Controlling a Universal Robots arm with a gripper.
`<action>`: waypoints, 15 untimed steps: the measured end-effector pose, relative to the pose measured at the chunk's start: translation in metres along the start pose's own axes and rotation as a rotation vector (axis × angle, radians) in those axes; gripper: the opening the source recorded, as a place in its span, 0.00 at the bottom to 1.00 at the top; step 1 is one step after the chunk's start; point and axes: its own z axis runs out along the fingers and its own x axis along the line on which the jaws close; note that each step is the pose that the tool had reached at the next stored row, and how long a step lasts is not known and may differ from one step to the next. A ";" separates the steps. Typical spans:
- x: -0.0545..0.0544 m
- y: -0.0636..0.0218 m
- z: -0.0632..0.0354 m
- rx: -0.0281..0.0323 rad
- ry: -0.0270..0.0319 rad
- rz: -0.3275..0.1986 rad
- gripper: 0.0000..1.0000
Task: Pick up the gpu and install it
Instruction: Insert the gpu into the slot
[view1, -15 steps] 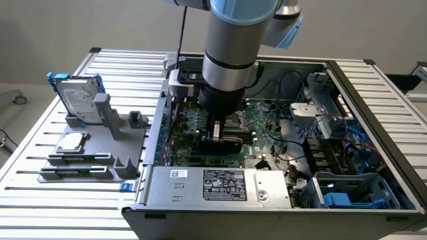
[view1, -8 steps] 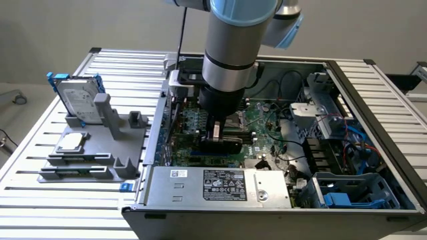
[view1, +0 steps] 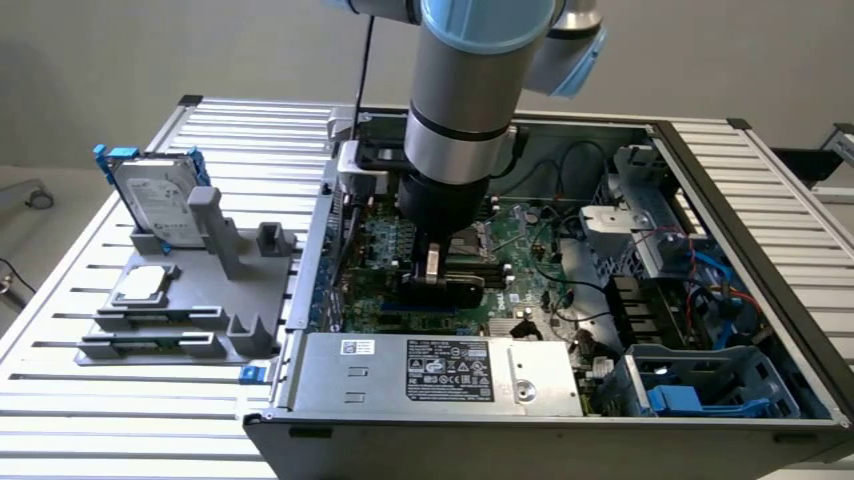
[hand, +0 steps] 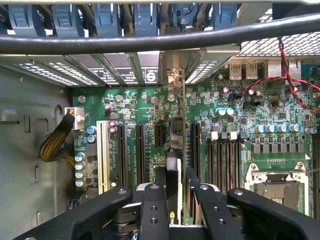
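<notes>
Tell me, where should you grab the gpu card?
Pinch its two flat faces near the upper edge, coming from straight above. The gpu stands thin and on edge over the motherboard, so its lower edge must stay free. The end effector grips it this way.

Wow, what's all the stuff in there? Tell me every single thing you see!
gpu: one, green and black, inside the case, clamped between the gripper's fingers.
motherboard: one, green with black slots, on the case floor.
computer case: one, dark grey, open, on the table.
power supply: one, silver, along the case's near edge.
twisted wire: one, red and black, over the motherboard.
hard drive: one, silver in a blue frame, standing in the holder.
holder: one, grey, at the exterior view's left.
table: one, silver slats.
arm: one, grey and blue.
gripper: one, black, shut on the gpu.
</notes>
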 end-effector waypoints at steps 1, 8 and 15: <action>0.000 0.0000 0.0000 -0.0014 0.0000 0.000 0.26; 0.000 0.0001 0.0002 -0.0077 0.0001 0.000 0.26; 0.000 0.0000 0.0006 -0.0111 0.0003 0.001 0.26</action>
